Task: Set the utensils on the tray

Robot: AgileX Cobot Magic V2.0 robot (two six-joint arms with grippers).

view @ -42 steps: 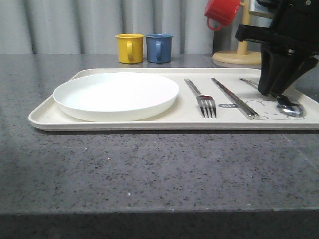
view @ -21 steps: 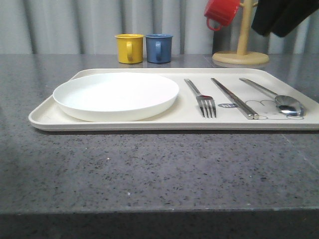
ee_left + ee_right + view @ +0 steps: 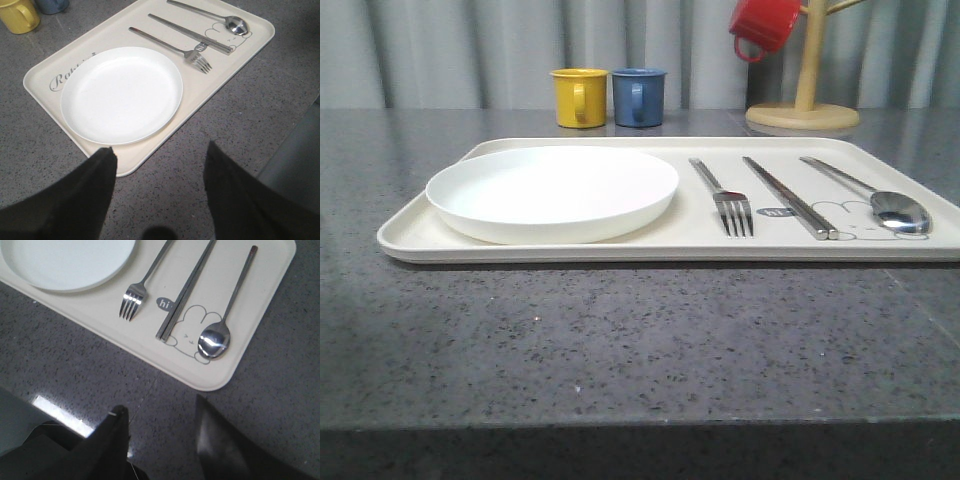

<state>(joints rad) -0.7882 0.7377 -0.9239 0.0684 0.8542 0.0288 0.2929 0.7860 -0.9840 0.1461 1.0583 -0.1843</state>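
Lying crosswise on the tray (image 3: 410, 238), fork (image 3: 725, 195), chopsticks (image 3: 788, 196), spoon (image 3: 880, 200); both grippers (image 3: 160, 165) (image 3: 161, 420) spread, empty.

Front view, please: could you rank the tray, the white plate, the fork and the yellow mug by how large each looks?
1. Tray
2. White plate
3 and 4. Fork and yellow mug: too alike to rank, and the mug stands farther from the camera.
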